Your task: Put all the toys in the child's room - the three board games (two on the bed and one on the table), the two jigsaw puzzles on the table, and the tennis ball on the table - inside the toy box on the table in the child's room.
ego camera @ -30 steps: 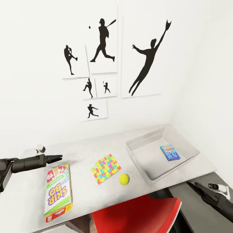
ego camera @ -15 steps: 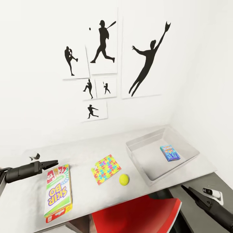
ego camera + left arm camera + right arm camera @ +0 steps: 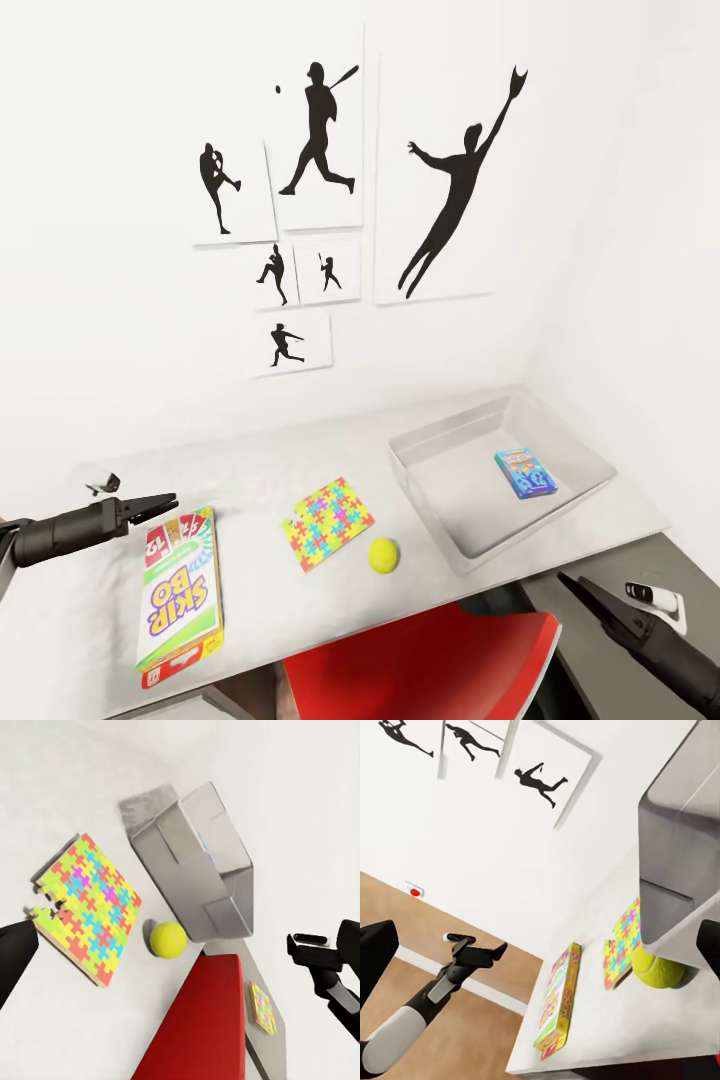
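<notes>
Head view is showing the left claw hovering over the far-left part of the grey surface, just beyond the Skip-Bo board game, its fingers wide apart and gripping nothing. The right claw is hanging off the near-right edge, beside the red chair; whether its fingers are apart I cannot tell. A colourful jigsaw puzzle is lying flat mid-surface, with the yellow tennis ball sitting just near and right of it. The grey toy box is standing at the right, holding a blue board game. Black baseball silhouettes are hanging on the white wall.
</notes>
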You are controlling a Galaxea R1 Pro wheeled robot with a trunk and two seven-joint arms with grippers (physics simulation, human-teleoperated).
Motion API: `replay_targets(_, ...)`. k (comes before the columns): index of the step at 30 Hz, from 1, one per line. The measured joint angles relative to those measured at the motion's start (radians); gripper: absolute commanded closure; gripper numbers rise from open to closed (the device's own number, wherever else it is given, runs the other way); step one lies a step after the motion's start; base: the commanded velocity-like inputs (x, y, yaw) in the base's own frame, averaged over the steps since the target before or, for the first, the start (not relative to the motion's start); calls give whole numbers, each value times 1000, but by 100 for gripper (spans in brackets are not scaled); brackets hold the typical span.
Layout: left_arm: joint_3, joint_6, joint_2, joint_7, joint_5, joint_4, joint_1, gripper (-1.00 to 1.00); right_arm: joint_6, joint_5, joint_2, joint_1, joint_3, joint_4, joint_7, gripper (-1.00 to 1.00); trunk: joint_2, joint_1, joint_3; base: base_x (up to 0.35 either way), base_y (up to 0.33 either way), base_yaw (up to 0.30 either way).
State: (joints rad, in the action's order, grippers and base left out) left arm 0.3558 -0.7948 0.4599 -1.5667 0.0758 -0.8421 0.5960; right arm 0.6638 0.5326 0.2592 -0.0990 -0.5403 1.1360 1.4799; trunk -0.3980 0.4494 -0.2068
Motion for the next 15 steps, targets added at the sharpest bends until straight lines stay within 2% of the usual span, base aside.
replay_targets(15, 0, 0, -2, 0, -2, 0, 0, -100, 1, 8, 0, 0, -2, -1, -4, -100, 0, 0, 1, 0, 0, -6)
